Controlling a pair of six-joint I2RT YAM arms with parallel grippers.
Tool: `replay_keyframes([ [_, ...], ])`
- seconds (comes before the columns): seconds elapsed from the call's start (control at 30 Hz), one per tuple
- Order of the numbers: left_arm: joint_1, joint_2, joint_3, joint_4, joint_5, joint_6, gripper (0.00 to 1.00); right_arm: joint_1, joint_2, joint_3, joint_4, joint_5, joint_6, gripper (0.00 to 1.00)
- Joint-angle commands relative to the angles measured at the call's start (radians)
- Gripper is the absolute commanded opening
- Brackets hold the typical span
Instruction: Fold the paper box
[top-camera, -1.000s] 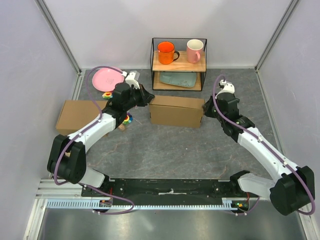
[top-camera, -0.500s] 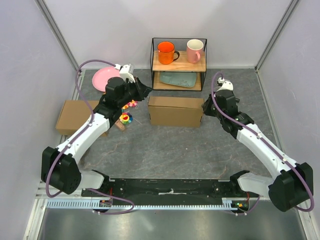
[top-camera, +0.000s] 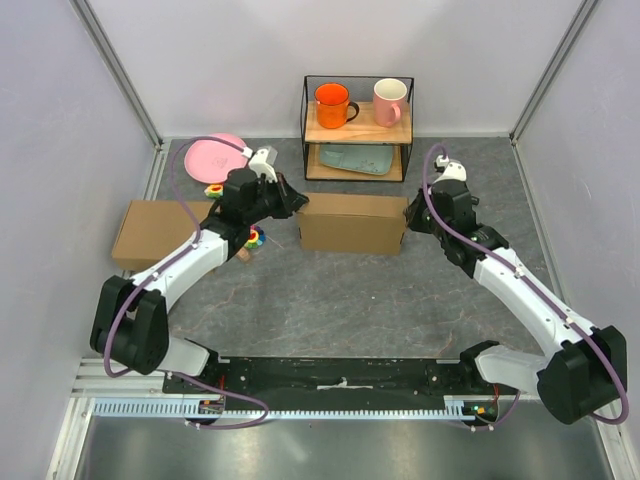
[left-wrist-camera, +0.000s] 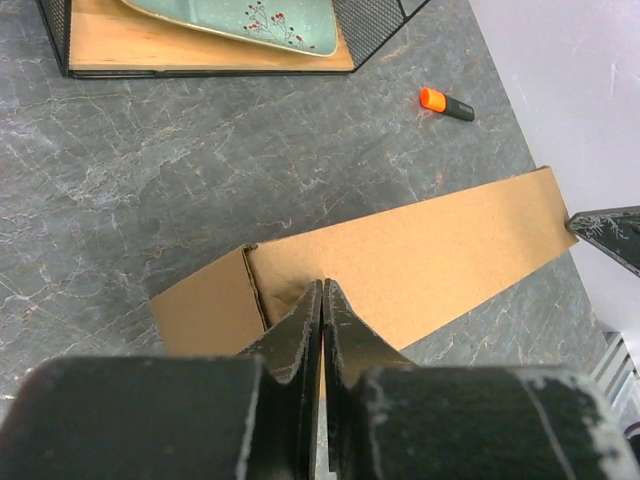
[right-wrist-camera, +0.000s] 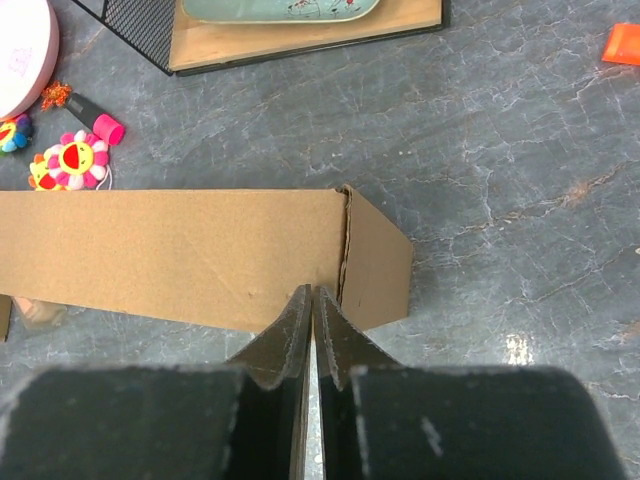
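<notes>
The paper box (top-camera: 352, 222) stands folded into a closed brown cardboard block in the middle of the table. My left gripper (top-camera: 297, 203) is shut, its tips over the box's left end. In the left wrist view the shut fingertips (left-wrist-camera: 323, 287) point onto the box's lid (left-wrist-camera: 430, 245) beside the left corner seam. My right gripper (top-camera: 408, 222) is also shut, at the box's right end. The right wrist view shows its tips (right-wrist-camera: 312, 292) against the lid (right-wrist-camera: 170, 250) just left of the right end wall. Nothing is between either pair of fingers.
A second brown cardboard box (top-camera: 150, 232) sits at the left. A wire shelf (top-camera: 358, 128) behind holds an orange mug (top-camera: 332, 104), a pink mug (top-camera: 389, 100) and a teal plate (top-camera: 360, 158). A pink plate (top-camera: 215, 155), small toys (right-wrist-camera: 68, 160) and an orange marker (left-wrist-camera: 446, 103) lie around.
The left arm swung out to the back left, then returned, its shut tips now at the box's left end. The right arm barely moved.
</notes>
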Motion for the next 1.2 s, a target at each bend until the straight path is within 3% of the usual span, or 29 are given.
replay_keyframes([
  [0.0, -0.017, -0.048, -0.113, -0.128, 0.003, 0.013, 0.06, 0.006, -0.019, -0.061, -0.077, -0.033, -0.014, 0.10],
  [0.2, -0.159, -0.342, -0.334, -0.122, -0.029, 0.065, 0.06, 0.027, -0.192, -0.225, -0.075, -0.140, -0.017, 0.13],
  [0.3, -0.176, -0.497, -0.417, -0.137, -0.039, 0.030, 0.06, 0.036, -0.299, -0.271, -0.098, -0.165, 0.003, 0.16],
  [0.33, -0.176, -0.543, -0.437, -0.137, -0.074, 0.007, 0.09, 0.036, -0.368, -0.276, -0.100, -0.166, 0.017, 0.18],
  [0.47, -0.176, -0.809, -0.485, -0.113, -0.215, -0.048, 0.28, 0.038, -0.510, -0.220, -0.100, -0.124, 0.052, 0.45],
  [0.5, -0.176, -0.836, -0.476, -0.114, -0.244, -0.052, 0.39, 0.036, -0.517, -0.201, -0.106, -0.119, 0.055, 0.48],
  [0.53, -0.175, -0.869, -0.465, -0.114, -0.276, -0.053, 0.44, 0.038, -0.511, -0.183, -0.115, -0.105, 0.058, 0.50],
  [0.57, -0.175, -0.869, -0.439, -0.120, -0.278, -0.052, 0.50, 0.038, -0.499, -0.154, -0.124, -0.102, 0.055, 0.52],
  [0.67, -0.175, -0.794, -0.408, -0.163, -0.325, -0.070, 0.52, 0.038, -0.409, -0.152, -0.159, -0.077, 0.046, 0.54],
  [0.8, -0.175, -0.653, -0.437, -0.221, -0.332, -0.208, 0.55, 0.036, -0.307, -0.236, -0.103, -0.087, 0.083, 0.61],
  [0.97, -0.173, -0.510, -0.531, -0.149, -0.322, -0.312, 0.62, 0.036, -0.225, -0.356, 0.000, -0.051, 0.118, 0.71],
  [1.17, -0.173, -0.515, -0.629, 0.034, -0.284, -0.386, 0.67, 0.036, -0.178, -0.431, 0.107, -0.091, 0.137, 0.75],
])
